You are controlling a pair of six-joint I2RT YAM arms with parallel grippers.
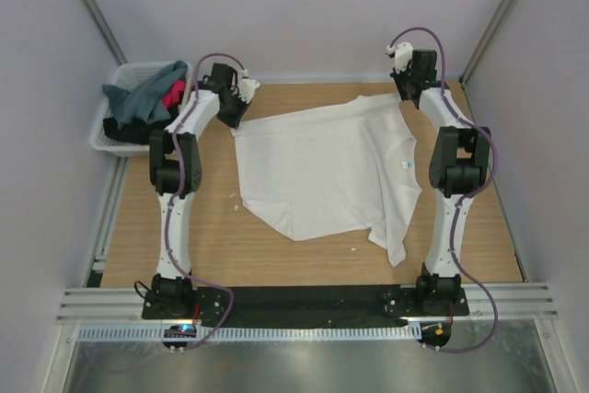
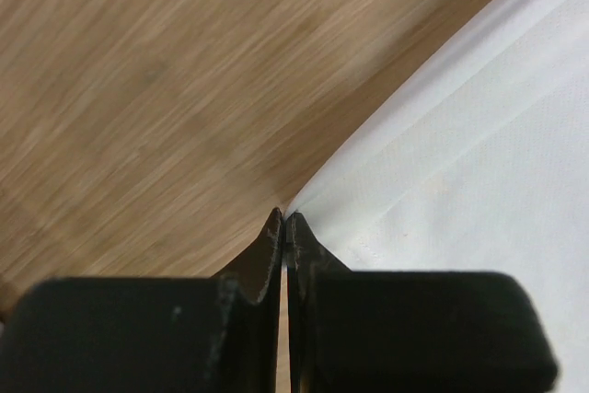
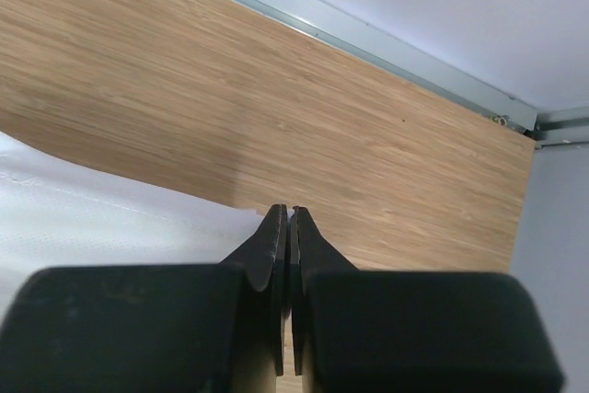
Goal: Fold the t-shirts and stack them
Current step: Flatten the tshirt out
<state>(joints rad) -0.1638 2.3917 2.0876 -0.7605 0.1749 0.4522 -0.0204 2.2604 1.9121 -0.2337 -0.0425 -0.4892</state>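
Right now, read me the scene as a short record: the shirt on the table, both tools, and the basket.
on table: white t-shirt spread out, unfolded, neck label towards the right arm
left tool: shut on the shirt's far left corner
right tool: shut on its far right corner
basket: far left, holding a grey-teal shirt, a pink-red shirt and a black shirt, heaped
folded stack: none in view
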